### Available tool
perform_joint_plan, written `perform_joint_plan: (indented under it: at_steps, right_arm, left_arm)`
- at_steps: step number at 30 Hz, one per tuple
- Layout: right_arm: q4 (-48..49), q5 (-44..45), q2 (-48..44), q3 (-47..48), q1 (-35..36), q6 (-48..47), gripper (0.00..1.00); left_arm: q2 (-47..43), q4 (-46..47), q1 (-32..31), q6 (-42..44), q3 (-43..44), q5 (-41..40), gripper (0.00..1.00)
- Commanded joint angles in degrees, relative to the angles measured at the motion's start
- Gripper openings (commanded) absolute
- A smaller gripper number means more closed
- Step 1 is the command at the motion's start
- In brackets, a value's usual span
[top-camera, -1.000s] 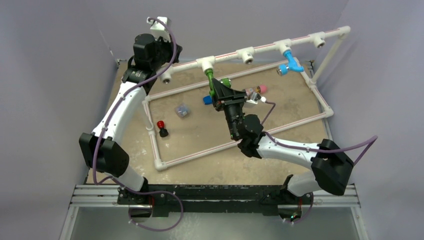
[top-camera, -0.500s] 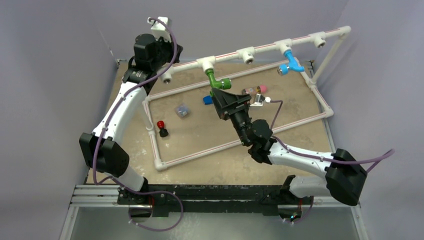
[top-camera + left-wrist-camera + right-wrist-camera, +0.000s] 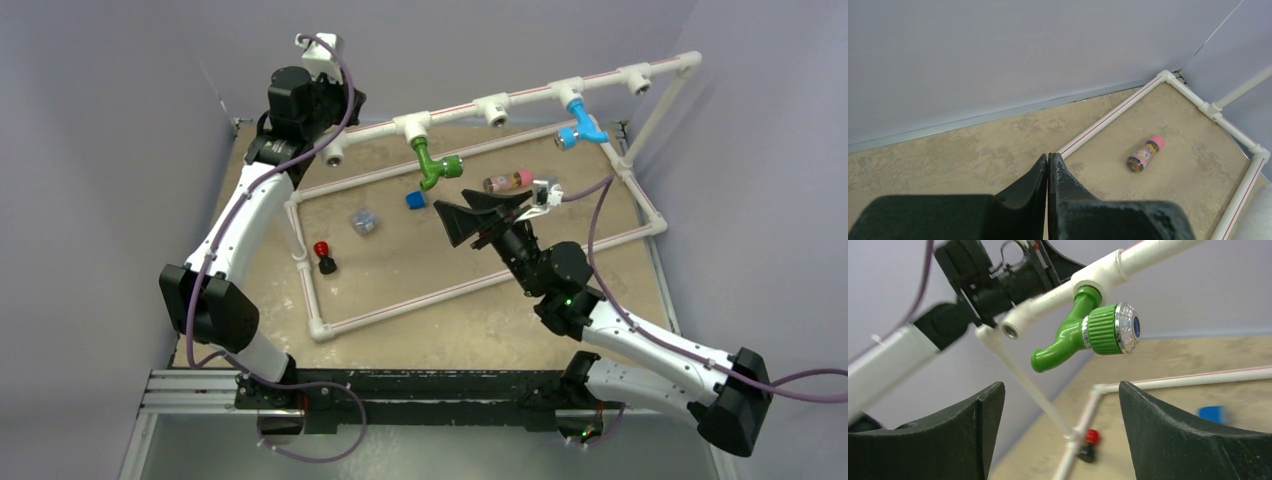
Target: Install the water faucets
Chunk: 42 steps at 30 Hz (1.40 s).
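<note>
Bright green bent-spout plastic faucet [image 3: 1083, 332] hangs from white pipe T-fitting [image 3: 1098, 275], above and ahead of right tool [image 3: 1060, 387]: spread wide, empty. Left tool [image 3: 1048, 160] clenched, empty, farther.

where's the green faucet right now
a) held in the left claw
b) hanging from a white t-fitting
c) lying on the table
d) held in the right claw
B: the green faucet hangs from a white T-fitting, and the right claw is open with nothing between its fingers, apart from the faucet.
</note>
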Motion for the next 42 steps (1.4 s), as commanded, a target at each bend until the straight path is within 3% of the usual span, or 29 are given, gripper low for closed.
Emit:
perform_joint_plan:
  at_steps: [1, 4, 8, 14, 19, 23, 30, 36, 42]
  right_arm:
    - [-13.01, -3.89, -2.6, 6.13, -0.17, -31.88, 0.85]
    - [-20.44, -7.94, -3.06, 9.02, -0.17, -49.36, 0.82]
    - [-22.62, -8.99, -4.41, 9.56, 0.15, -65.26, 0.81]
    - [-13.71, -5.72, -4.12, 6.77, 1.31, -91.14, 0.86]
    - [-6.45, -4.94, 0.44, 7.11, 3.26, -104.54, 0.88]
    - [-4.62, -5.52, 5.1, 9.42, 4.75, -111.33, 0.88]
    - [8.6, -0.45, 12.76, 9.71, 5.41, -120.6, 0.88]
    - [12.13, 2.52, 17.69, 13.09, 5.33, -121.53, 0.87]
    - [9.54, 3.1, 21.03, 16.56, 5.29, -119.88, 0.77]
  left_arm:
    - [5.09, -11.58, -0.47, -0.08, -4.57, 1.0, 0.0]
    - [5.04, -11.59, -0.46, -0.16, -4.78, 1.03, 0.0]
    - [5.06, -11.39, -0.42, -0.17, -5.1, 1.12, 0.0]
    - [5.32, -11.32, -0.47, -0.08, -5.03, 1.21, 0.0]
    - [5.25, -11.47, -0.47, -0.03, -4.84, 1.3, 0.0]
    - [5.25, -11.45, -0.47, 0.27, -5.01, 0.84, 0.0]
    - [4.29, -11.18, -0.42, 0.51, -5.21, 0.61, 0.0]
    - [4.32, -11.21, -0.42, 0.45, -5.27, 0.74, 0.0]
    - [4.35, -11.0, -0.47, 0.63, -5.45, 0.63, 0.0]
